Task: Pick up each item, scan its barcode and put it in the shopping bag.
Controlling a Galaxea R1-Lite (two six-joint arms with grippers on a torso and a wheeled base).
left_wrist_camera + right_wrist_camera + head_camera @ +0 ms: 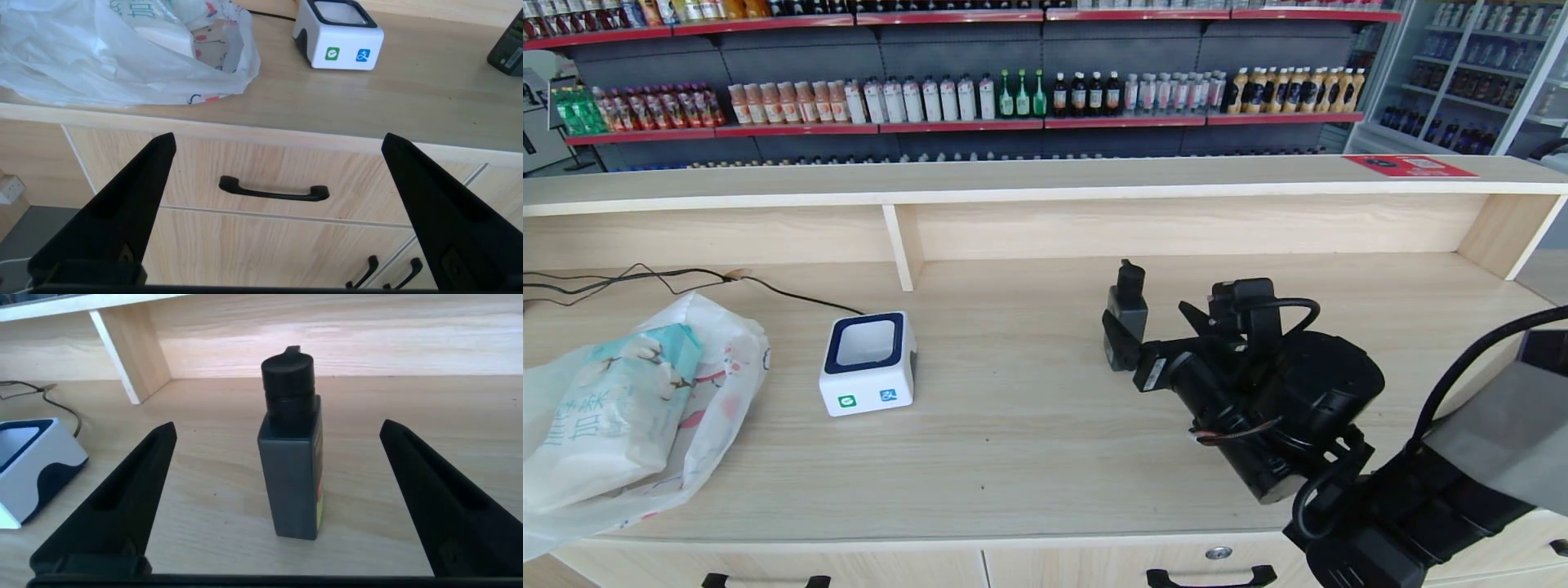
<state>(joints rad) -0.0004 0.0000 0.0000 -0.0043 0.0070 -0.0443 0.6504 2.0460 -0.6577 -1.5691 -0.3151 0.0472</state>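
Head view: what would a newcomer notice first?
The dark bottle standing upright on the counter, just ahead of the open right hand. Left of it sit the white scanner and, at the counter's left edge, the shopping bag holding a pale pack.

Left gripper [278,143], right gripper [274,431]: fingers spread, apparently fully.

A light wooden bench [1045,474] was backed by a raised ledge [1013,175], propped by an upright divider [903,245]. Drawers [270,163] with black handles [274,194] were set beneath its front. Behind it, red-edged shelves [964,126] were lined with bottles [931,98] — and a glass-doored cooler [1462,73] was seen at the right.
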